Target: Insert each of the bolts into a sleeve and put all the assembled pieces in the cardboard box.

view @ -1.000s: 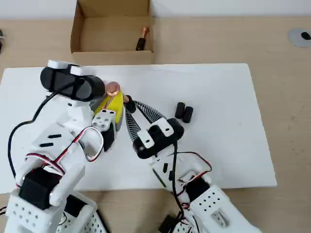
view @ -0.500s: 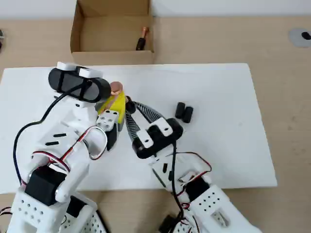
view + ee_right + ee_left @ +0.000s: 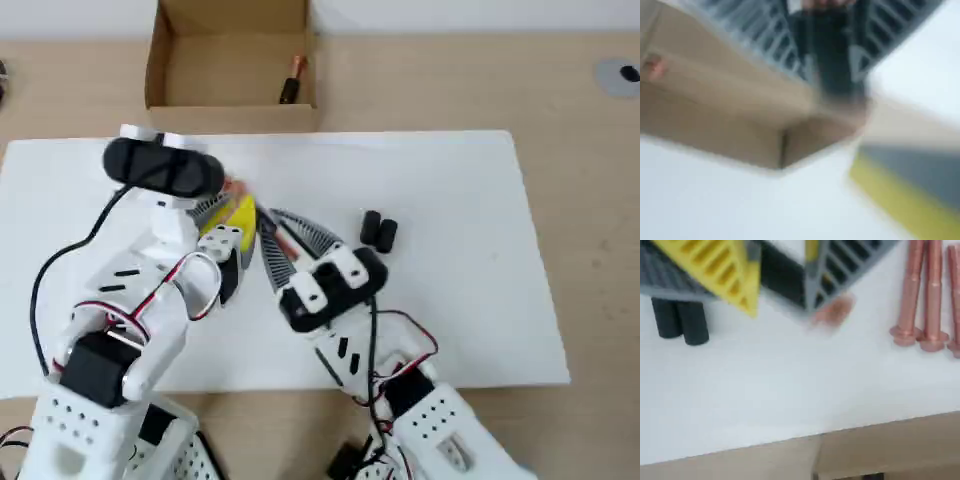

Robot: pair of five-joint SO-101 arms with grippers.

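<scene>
High view: the left gripper (image 3: pixel 228 200) is just beside the right gripper (image 3: pixel 268 220), and the cardboard box (image 3: pixel 160 70) is beyond their jaws. Left wrist view: a blurred bolt (image 3: pixel 832 312) is at the tips of the jaws, but I cannot tell if they hold it. Right wrist view: the jaws are closed on a dark sleeve (image 3: pixel 832 55).

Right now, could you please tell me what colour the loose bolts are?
Copper-coloured; the bolts show best in the left wrist view.
</scene>
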